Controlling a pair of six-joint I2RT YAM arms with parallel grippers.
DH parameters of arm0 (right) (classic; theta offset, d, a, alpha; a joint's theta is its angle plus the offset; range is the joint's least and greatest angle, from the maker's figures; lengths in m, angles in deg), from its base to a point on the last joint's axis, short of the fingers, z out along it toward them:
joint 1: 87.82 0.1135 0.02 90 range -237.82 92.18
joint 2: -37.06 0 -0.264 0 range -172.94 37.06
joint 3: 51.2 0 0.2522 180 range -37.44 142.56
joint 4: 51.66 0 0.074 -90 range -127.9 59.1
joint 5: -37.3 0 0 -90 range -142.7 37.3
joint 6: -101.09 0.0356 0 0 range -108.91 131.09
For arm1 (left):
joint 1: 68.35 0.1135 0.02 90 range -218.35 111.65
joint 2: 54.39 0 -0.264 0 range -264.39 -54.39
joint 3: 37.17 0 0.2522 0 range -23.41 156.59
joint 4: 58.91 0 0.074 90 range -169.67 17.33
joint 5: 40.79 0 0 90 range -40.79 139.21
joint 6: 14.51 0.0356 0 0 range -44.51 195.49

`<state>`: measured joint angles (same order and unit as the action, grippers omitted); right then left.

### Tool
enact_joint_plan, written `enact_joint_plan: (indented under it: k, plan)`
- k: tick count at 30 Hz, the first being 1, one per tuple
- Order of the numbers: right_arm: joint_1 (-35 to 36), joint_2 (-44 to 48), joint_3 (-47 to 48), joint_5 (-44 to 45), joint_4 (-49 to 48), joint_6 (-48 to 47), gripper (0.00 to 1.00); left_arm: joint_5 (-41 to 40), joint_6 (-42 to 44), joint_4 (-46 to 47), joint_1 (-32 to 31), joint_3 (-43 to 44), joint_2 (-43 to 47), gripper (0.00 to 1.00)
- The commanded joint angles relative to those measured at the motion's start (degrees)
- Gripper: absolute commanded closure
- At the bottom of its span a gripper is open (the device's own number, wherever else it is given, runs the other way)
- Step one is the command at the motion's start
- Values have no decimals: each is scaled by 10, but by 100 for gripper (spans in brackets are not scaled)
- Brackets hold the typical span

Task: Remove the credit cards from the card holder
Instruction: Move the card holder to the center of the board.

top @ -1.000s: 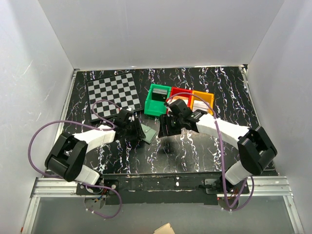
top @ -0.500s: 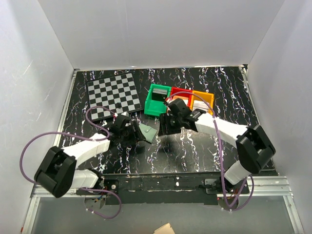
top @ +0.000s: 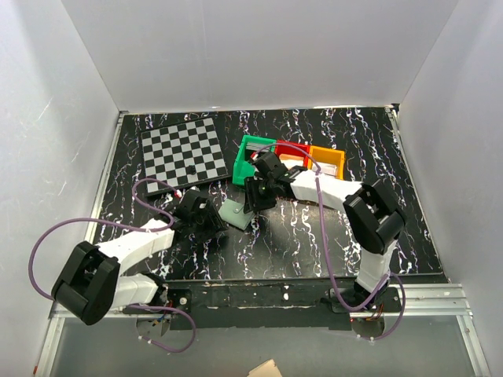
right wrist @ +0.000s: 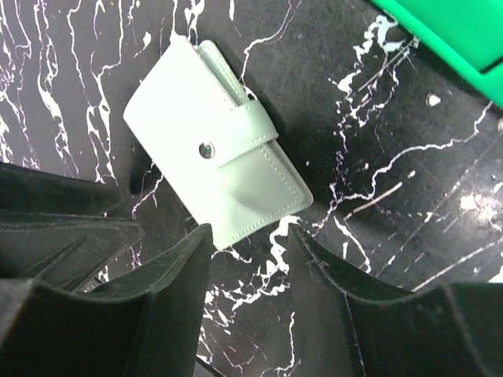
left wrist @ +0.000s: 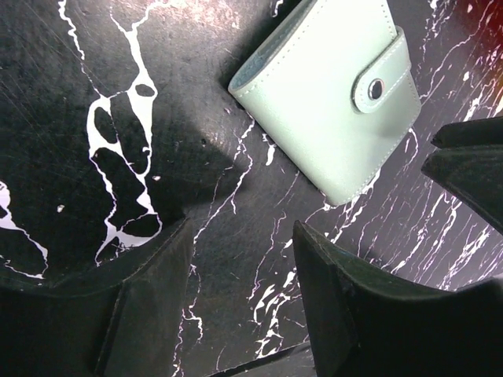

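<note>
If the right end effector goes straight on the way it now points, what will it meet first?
Most likely the closed card holder, lying on the table just ahead of the right end effector. Depth is unclear, so it might touch the table at the holder's near edge instead.

No legible text or labels anywhere.

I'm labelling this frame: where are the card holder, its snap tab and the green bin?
card holder [left wrist: 314, 110], left wrist view, middle of closed cover.
snap tab [left wrist: 389, 67], left wrist view, strap beside the stud.
green bin [top: 255, 140], top view, far rim.
</note>
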<state>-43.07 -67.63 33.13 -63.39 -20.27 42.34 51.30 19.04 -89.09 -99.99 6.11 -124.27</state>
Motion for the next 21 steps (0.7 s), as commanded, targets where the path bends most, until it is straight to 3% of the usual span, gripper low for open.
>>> enact_joint_plan:
  k: [1,15,21]
  plan:
    - [2,-21,47,-10,-5,-7,49,-13,-1,-11,12,12,-6,48]
    - [2,-68,61,1,19,-18,49,12,8,15,45,26,-26,50]
    - [2,-59,34,-8,11,-19,55,23,14,32,47,38,-43,50]
